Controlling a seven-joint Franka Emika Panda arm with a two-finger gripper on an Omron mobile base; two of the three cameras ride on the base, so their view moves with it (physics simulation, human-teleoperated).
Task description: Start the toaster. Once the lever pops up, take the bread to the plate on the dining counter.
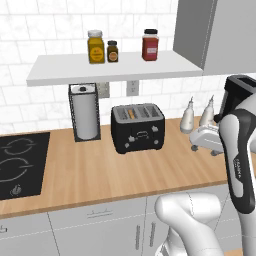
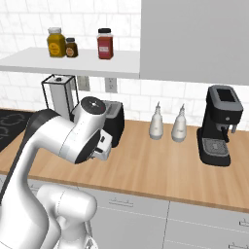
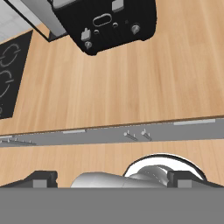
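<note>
Left base view: a black toaster [image 1: 138, 128] sits on the wooden counter [image 1: 100, 172], a bread slice [image 1: 131, 114] in its second slot from the left, a paper towel holder [image 1: 85, 112] at nine o'clock.

Right base view: the arm hides most of the toaster [image 2: 115, 123]; coffee machine [image 2: 219, 125] at three o'clock.

Hand view: gripper [image 3: 111, 179] fingers spread wide, holding nothing; toaster [image 3: 107, 22] at twelve o'clock.

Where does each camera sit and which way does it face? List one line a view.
Left base view: behind-left of the arm, facing down at the toaster; arm at lower right.
Right base view: behind-right, same toaster, partly behind the arm at lower left.
Hand view: on the hand, facing the toaster's front; open gripper at bottom.
Shared: the toaster.
</note>
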